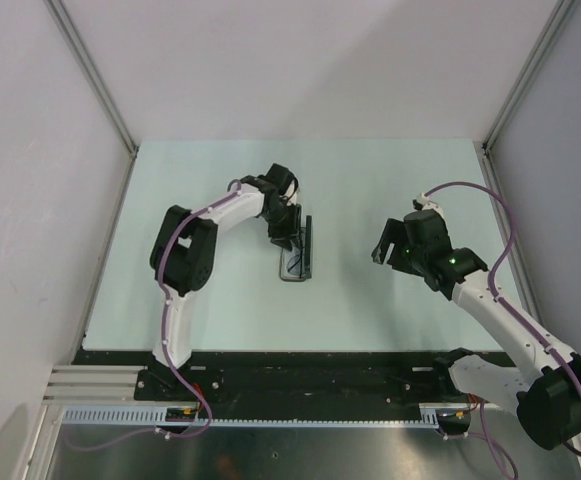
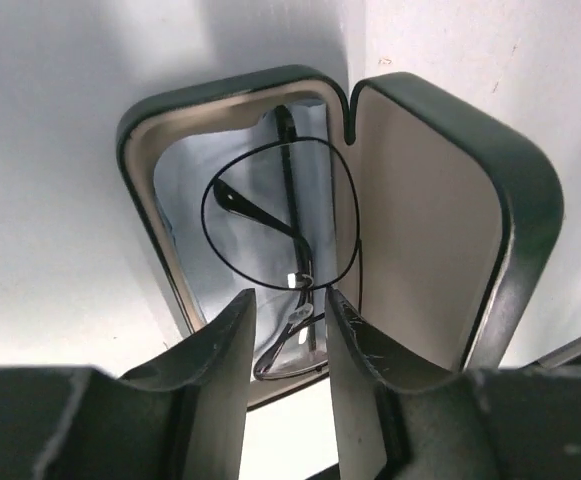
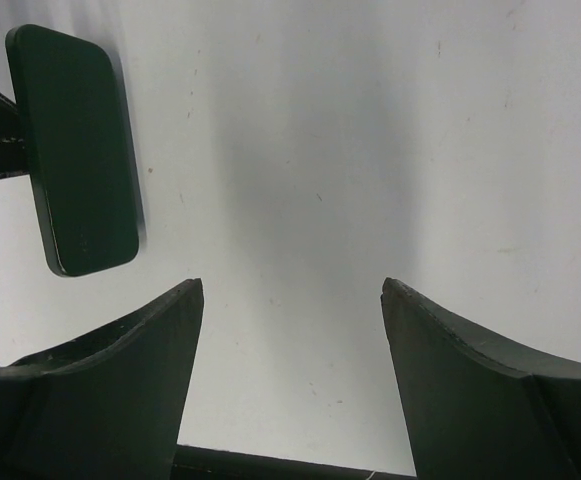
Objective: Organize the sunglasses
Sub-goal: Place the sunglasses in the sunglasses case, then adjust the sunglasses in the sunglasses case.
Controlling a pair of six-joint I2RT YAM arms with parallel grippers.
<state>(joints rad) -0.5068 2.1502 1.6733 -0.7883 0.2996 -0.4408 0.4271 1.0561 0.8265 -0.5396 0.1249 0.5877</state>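
Observation:
The sunglasses (image 2: 270, 220), thin dark wire frames with clear roundish lenses, lie folded inside the open black case (image 2: 425, 200), on a pale blue cloth (image 2: 185, 205). The case's lid stands upright to the right of the base. In the top view the case (image 1: 297, 264) sits mid-table. My left gripper (image 2: 290, 295) hovers just above the middle of the case (image 1: 288, 238). Its fingers are slightly apart and touch nothing. My right gripper (image 1: 388, 248) is wide open and empty (image 3: 292, 285), to the right of the case. It sees the lid's dark outside (image 3: 75, 150).
The pale green table (image 1: 370, 180) is walled on the left, back and right. A black strip with the arm bases (image 1: 300, 370) runs along its near edge.

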